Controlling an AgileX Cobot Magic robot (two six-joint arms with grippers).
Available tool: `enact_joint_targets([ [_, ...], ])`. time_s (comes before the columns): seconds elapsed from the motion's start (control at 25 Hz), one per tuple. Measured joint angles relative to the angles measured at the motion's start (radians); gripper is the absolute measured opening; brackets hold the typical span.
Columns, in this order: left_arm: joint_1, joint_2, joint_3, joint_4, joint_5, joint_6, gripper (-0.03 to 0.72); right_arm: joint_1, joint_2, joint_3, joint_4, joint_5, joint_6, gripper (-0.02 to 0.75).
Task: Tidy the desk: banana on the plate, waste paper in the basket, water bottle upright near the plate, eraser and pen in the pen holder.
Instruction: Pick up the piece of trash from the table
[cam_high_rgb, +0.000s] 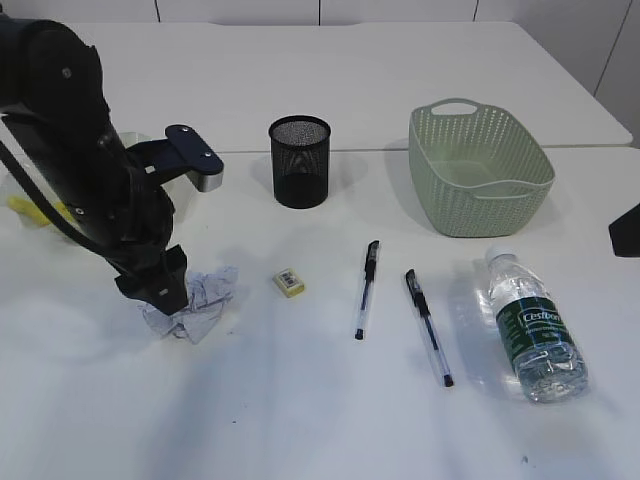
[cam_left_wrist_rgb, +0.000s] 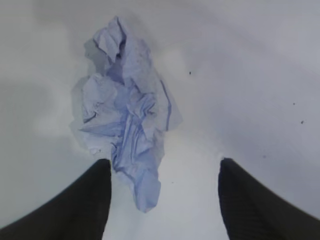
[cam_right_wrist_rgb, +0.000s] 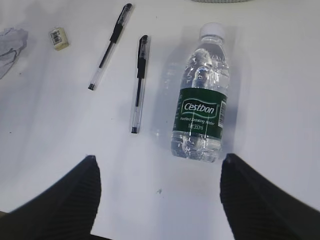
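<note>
- Now, left gripper (cam_left_wrist_rgb: 162, 200) still above the waste paper (cam_left_wrist_rgb: 125, 125), jaws apart, nothing between them yet, w/ the wad lying below.
- Risk: if the jaws pinch just the wad's tail, paper could slip or unfurl on the way to the basket (cam_high_rgb: 480, 180), far right.
- Right gripper (cam_right_wrist_rgb: 160, 200) hangs spread, empty, over the lying water bottle (cam_right_wrist_rgb: 202, 95).

pens: two (cam_high_rgb: 366, 289) (cam_high_rgb: 428, 325)
water bottle: one (cam_high_rgb: 531, 325)
eraser: one (cam_high_rgb: 289, 282)
waste paper: one (cam_high_rgb: 200, 305)
basket: one (cam_high_rgb: 480, 172)
pen holder: one (cam_high_rgb: 299, 161)
</note>
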Motion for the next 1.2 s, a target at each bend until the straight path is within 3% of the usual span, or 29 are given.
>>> enact_joint_targets([
  [0.64,0.000,0.138,0.000,0.000,-0.085,0.000,0.436,0.000,0.000,0.000,0.000,0.000,-0.009,0.552],
  [0.96,0.000,0.149,0.000,0.009,-0.104,0.000,0.265,0.000,0.000,0.000,0.000,0.000,-0.010,0.552],
  [1.2,0.000,0.149,0.000,0.022,-0.106,0.000,0.191,0.000,0.000,0.000,0.000,0.000,-0.012,0.552],
])
